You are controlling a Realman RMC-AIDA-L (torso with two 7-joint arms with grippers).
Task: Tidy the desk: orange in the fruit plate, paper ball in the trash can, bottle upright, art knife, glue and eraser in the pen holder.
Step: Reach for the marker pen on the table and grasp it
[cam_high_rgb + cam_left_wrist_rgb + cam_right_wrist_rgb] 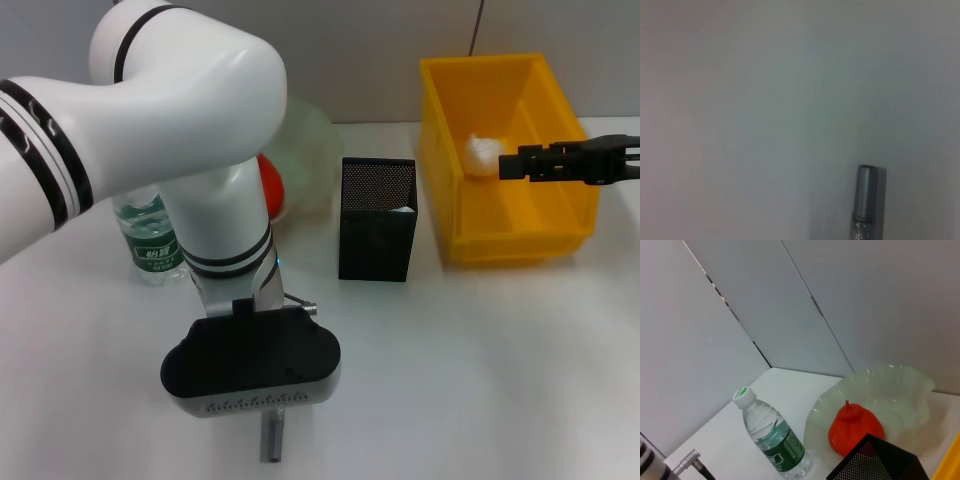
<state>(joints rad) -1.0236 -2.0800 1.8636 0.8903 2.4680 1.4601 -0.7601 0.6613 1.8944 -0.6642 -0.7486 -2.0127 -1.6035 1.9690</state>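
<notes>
My left gripper point(255, 375) hangs low over the near table, its fingers hidden under the black housing. A slim grey stick with a silver cap point(272, 438) point(867, 200) pokes out just below it; I cannot tell whether it is the glue or the art knife, or whether it is held. The orange point(855, 427) point(270, 185) lies in the fruit plate point(890, 385) point(312, 135). The bottle point(150, 235) point(772, 437) stands upright. The paper ball point(482, 155) rests in the trash can point(500, 240), with my right gripper point(512, 163) just beside it. The eraser is out of view.
The pen holder point(377, 225) point(880, 460) stands between the fruit plate and the trash can, and something pale shows at its inner rim. My bulky left arm point(170, 110) blocks the back left of the desk. Bare white tabletop point(480, 380) lies at the front right.
</notes>
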